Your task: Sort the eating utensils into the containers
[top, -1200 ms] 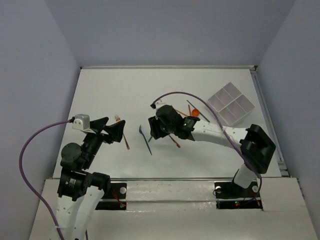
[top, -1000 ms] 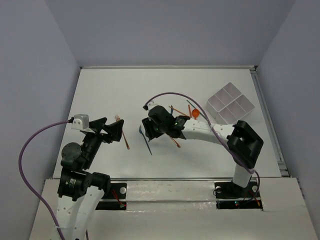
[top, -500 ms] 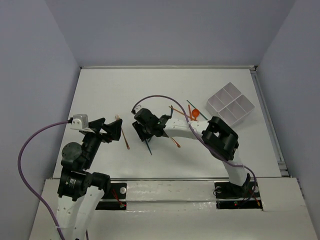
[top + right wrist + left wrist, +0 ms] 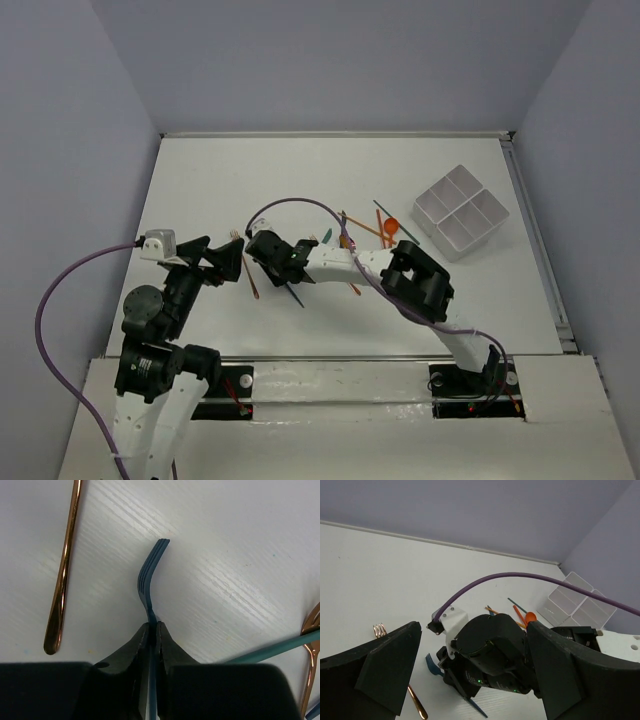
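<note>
Right fingers (image 4: 136,647) swept leftward across bench (image 4: 200,180), clamped handle of thin dark teal plastic fork (image 4: 148,587) mid-bench, tines pointing straight ahead; white four-compartment plastic tray (image 4: 462,210) lay far right. Left fingers (image 4: 390,672) spread, empty.

Right wrist view: the teal fork (image 4: 148,587) shows tines and neck, and part of its handle between the closed fingers (image 4: 170,652) of the right hand (image 4: 151,632); the orange utensil (image 4: 62,580) runs off the upper edge, its far end out of frame. Top view: that hand covers the fork's head, and the heap of utensils (image 4: 362,228) beyond it is too small to sort by type.
</note>
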Available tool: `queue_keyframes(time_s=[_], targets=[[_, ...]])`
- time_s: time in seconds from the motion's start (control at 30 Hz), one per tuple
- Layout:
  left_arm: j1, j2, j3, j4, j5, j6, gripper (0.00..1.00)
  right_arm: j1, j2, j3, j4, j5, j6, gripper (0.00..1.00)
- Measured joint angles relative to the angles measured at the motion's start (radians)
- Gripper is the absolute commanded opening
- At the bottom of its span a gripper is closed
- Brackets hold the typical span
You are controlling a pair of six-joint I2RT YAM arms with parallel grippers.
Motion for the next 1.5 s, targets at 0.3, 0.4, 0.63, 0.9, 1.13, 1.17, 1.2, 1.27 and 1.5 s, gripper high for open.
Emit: queue_keyframes(time_s=[0.3,0.4,0.63,0.9,1.13,1.17,1.2,1.27,1.5], targets=[[0.0,-0.008,0.008,-0.007,-0.023,0.0,0.99,0.028,0.027,0.038,0.003,0.085,0.018,0.07],[0.0,-0.014,0.008,-0.011,-0.031,0.0,0.99,0.026,-0.031,-0.056,0.072,0.093,0.018,0.07],[0.0,-0.02,0.008,-0.011,-0.033,0.0,0.99,-0.095,-0.483,-0.436,0.375,0.111,-0.01,0.07],[-0.005,-0.034,0.008,-0.011,-0.029,0.0,0.99,-0.584,-0.894,-0.676,0.747,0.23,-0.074,0.07],[-0.021,-0.047,0.008,-0.011,-0.026,0.0,0.99,-0.859,-0.842,-0.705,0.854,0.257,-0.126,0.07],[-0.024,-0.05,0.008,-0.011,-0.026,0.0,0.99,-0.889,-0.809,-0.704,0.878,0.257,-0.145,0.07],[-0.027,-0.051,0.008,-0.011,-0.026,0.001,0.99,-0.907,-0.789,-0.702,0.888,0.258,-0.153,0.07],[-0.034,-0.055,0.008,-0.011,-0.027,0.0,0.99,-0.941,-0.74,-0.691,0.909,0.256,-0.172,0.07],[-0.054,-0.056,0.008,-0.011,-0.027,0.001,0.99,-1.033,-0.615,-0.682,0.971,0.242,-0.235,0.07]])
